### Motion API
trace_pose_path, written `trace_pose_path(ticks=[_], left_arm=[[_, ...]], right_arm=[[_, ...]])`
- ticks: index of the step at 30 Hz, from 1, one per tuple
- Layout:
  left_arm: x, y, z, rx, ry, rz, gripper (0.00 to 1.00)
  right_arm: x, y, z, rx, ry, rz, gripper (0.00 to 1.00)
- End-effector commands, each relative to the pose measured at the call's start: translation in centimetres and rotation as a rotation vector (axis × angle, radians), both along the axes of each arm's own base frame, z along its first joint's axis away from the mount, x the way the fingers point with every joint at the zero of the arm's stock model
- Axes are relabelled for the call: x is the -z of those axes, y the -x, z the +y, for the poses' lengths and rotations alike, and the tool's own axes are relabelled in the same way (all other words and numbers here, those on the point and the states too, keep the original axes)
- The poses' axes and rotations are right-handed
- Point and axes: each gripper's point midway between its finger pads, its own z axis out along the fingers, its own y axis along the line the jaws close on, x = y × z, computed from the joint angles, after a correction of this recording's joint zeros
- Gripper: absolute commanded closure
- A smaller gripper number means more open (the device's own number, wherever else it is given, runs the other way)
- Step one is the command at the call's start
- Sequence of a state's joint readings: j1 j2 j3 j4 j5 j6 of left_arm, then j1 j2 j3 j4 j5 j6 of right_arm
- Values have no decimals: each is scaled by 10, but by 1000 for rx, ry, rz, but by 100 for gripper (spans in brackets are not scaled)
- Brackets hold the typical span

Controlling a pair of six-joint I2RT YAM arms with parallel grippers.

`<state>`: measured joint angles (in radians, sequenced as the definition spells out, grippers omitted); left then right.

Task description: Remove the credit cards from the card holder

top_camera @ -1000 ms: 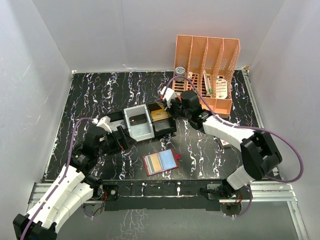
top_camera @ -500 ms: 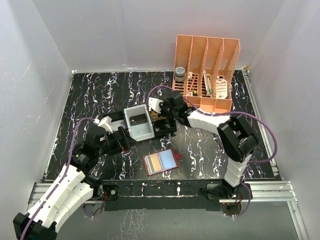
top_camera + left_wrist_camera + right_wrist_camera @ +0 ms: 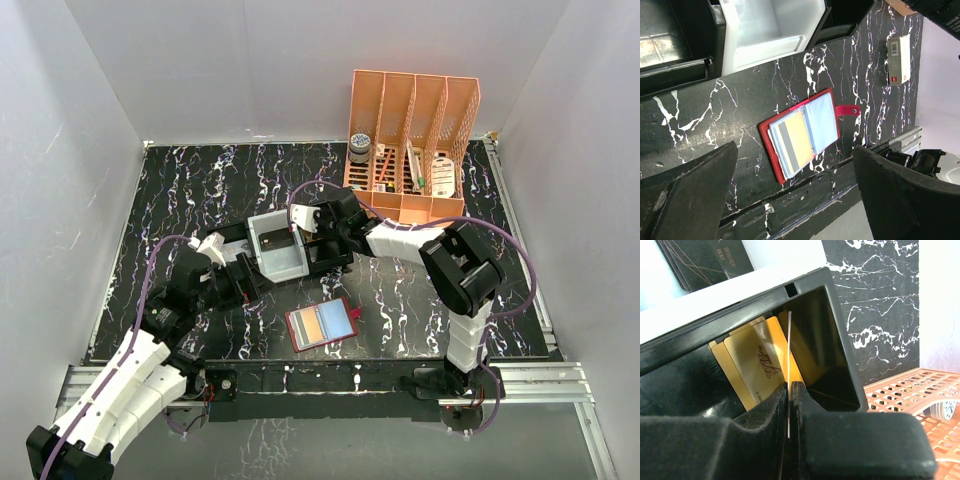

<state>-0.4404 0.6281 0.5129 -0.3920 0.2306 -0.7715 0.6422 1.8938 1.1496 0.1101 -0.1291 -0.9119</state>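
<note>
The red card holder (image 3: 345,322) lies unfolded on the table near the front edge, with credit cards (image 3: 318,322) still in its left side. In the left wrist view the card holder (image 3: 766,142) shows a tan-orange and grey card (image 3: 794,137) on top. My left gripper (image 3: 240,280) hangs open over the table left of it, its fingers wide apart (image 3: 795,147). My right gripper (image 3: 790,385) is shut on a thin credit card (image 3: 789,340) seen edge-on, over the black tray's right compartment, where gold cards (image 3: 752,362) lie.
The black compartmented tray (image 3: 330,262) with its grey insert (image 3: 277,245) stands mid-table between the arms. An orange file rack (image 3: 410,140) holds small items at the back right. A small white box with a red mark (image 3: 899,59) lies right of the card holder.
My right arm has lowered towards the tray's right compartment, carrying the card. The left arm and the card holder have not moved.
</note>
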Motion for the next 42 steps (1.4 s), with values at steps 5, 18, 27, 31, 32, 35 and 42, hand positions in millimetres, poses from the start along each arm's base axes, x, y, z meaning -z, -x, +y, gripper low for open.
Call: trace_pose_path(ticks=[5, 18, 27, 31, 32, 35, 42], left_arm=[[-20, 0, -5, 25, 36, -26, 1], [-19, 2, -13, 73, 52, -13, 1], [-15, -1, -13, 55, 56, -4, 1], [-13, -3, -10, 31, 47, -3, 1], [-12, -3, -8, 23, 43, -3, 1], [-12, -4, -5, -3, 34, -7, 1], [-12, -7, 6, -76, 15, -9, 1]], right_arm=[[-12, -10, 15, -65, 9, -47, 87], [-47, 0, 11, -68, -34, -66, 63], [-127, 29, 6, 56, -366, -12, 58], [-157, 67, 3, 182, -728, 203, 46], [-164, 75, -1, 240, -842, 270, 42], [-151, 104, -4, 427, -1067, 604, 35], [-66, 186, 20, 651, -919, 1123, 41]])
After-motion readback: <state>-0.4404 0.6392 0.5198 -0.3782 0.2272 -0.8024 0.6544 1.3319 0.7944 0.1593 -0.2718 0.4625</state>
